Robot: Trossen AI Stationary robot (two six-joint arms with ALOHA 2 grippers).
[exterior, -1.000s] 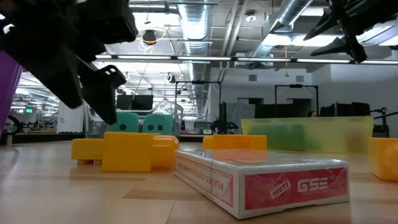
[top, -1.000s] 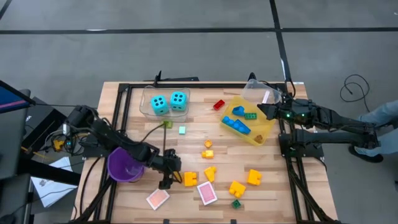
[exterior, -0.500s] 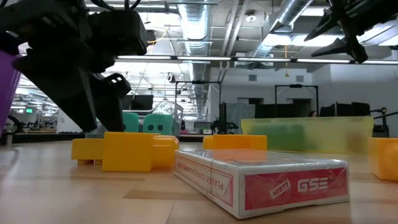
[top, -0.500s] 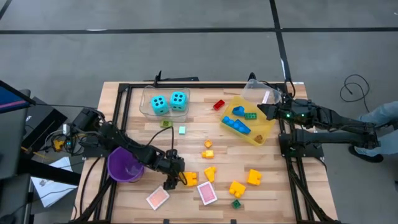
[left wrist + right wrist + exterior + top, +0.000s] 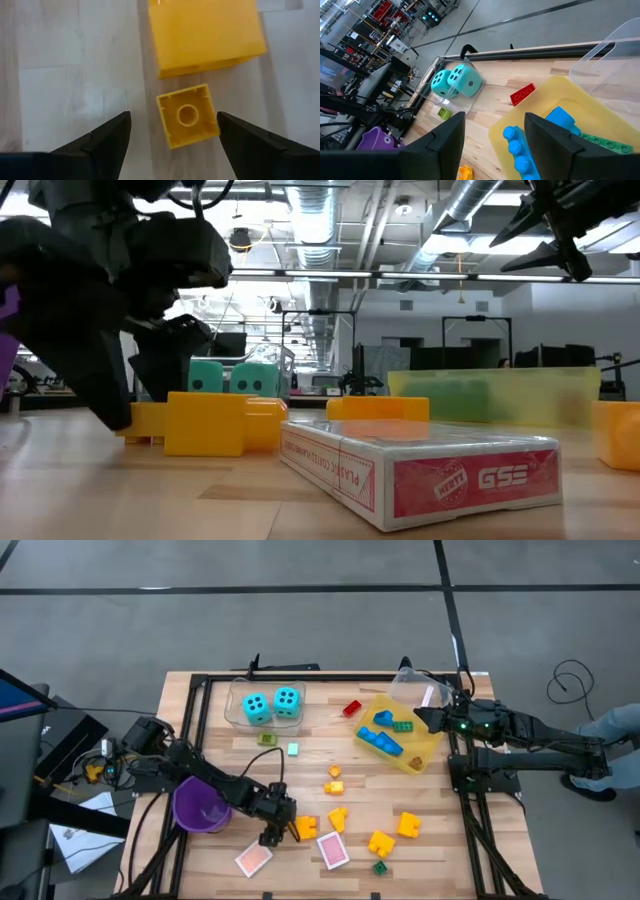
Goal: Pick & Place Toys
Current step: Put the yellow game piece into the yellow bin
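The left gripper [image 5: 272, 833] is dropping toward the table's near edge, having come down beside the purple cup [image 5: 203, 806] over the last second until its fingers are straddling a small yellow brick [image 5: 188, 115]. The jaws are standing wide but narrowing, with clear wood showing only between the left finger and the brick, so nothing is being held yet. That puts the task at the point of a grasp, by the look of it: the arm is lined up and closing rather than searching.

The brick is lying hollow side up, a square shell with a round tube in its middle, turned slightly askew to the fingers. A larger yellow block [image 5: 205, 32] is sitting just beyond it, close enough that a finger could nudge it. From table height the dark gripper is looming over the yellow pieces beside a boxed pack of cards [image 5: 420, 465].

The right gripper [image 5: 420, 717] is hanging unmoved over the yellow bin [image 5: 432, 750], fingers parted and empty, with blue bricks [image 5: 380, 739] already lying inside. Two cyan dice [image 5: 271, 703] are sitting in a clear tray at the far side.
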